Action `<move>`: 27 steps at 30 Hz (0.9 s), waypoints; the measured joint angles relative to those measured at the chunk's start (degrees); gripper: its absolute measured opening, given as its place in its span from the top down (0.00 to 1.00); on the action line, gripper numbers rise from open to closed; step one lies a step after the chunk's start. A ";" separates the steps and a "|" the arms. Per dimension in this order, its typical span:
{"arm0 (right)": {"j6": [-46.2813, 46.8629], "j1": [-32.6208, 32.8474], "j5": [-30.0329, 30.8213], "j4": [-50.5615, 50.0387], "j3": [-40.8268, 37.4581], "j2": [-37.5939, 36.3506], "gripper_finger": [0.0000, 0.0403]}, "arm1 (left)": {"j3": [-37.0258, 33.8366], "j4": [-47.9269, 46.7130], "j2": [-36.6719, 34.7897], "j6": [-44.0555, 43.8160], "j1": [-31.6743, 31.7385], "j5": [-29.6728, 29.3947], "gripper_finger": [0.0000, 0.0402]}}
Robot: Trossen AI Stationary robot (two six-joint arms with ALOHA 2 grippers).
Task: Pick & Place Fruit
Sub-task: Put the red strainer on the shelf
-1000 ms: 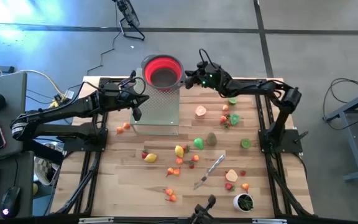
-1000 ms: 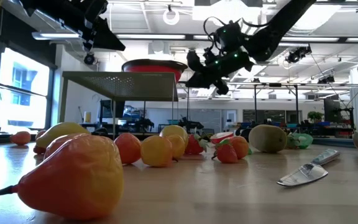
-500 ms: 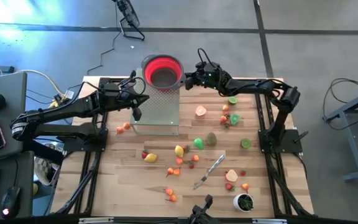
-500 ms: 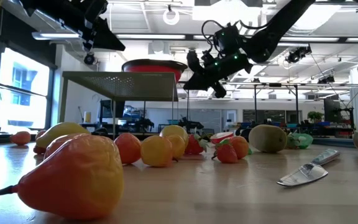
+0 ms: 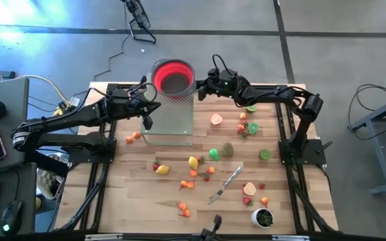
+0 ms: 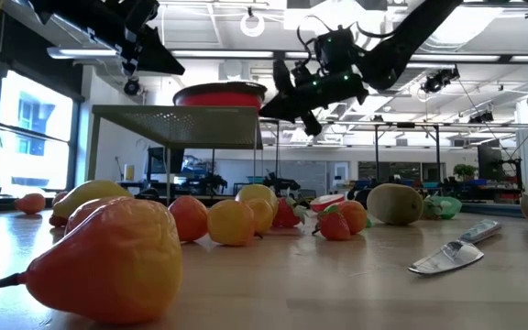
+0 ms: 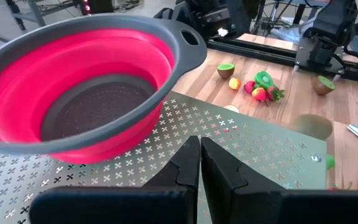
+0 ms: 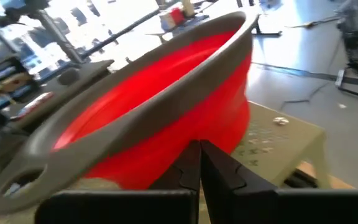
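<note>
- My landmark is the red bowl [image 5: 174, 74], standing on a perforated metal stand [image 5: 169, 120] at the far side of the counter [image 5: 133, 194]; in the right wrist view it looks tilted.
- The fruit [image 5: 200, 164] lies scattered on the counter, all on the near side of the bowl and well apart from it, mostly out past the stand's near edge and toward the right arm's side.
- I cannot read a common heading: the pieces point every way. The nearest pear-shaped piece [image 6: 108, 257] in the low view lies on its side, stem end toward the picture's left.
- The pieces are small, glossy toys: red, orange, yellow, green, tan.
- A silver knife [image 5: 226, 184] lies among them; a white cup [image 5: 263, 217] sits at the near edge.
- My left gripper [image 5: 147, 102] hangs over the stand just beside the bowl, arm stretched low across; its fingers are pressed together with nothing between them.
- My right gripper [image 5: 198, 87] reaches in from the other side, right at the bowl's rim handle, fingers closed and empty.
</note>
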 joint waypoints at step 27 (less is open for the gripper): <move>-0.52 1.58 -1.54 -4.57 2.38 2.36 1.00 | 0.00 -0.45 -0.02 -0.13 0.00 0.08 0.97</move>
